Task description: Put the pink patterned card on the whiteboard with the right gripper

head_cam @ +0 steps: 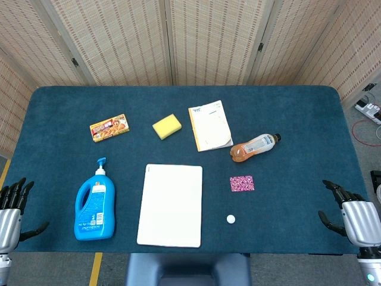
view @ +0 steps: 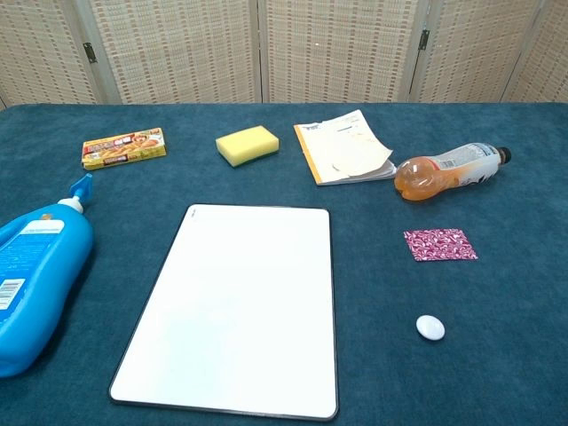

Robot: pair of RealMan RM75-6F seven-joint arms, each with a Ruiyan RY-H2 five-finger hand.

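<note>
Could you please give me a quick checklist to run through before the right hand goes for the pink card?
1. Pink patterned card lies flat and uncovered: ok.
2. Right hand holds nothing, fingers apart: ok.
3. Whiteboard surface bare for placing: ok.
4. Card sits apart from the bottle and the small white object: ok.
5. Left hand is away from the whiteboard: ok.
6. Card edge raised enough for the fingers to catch: cannot tell.

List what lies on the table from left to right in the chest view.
Blue detergent bottle → snack box → whiteboard → yellow sponge → notepad → small white object → pink patterned card → orange drink bottle
</note>
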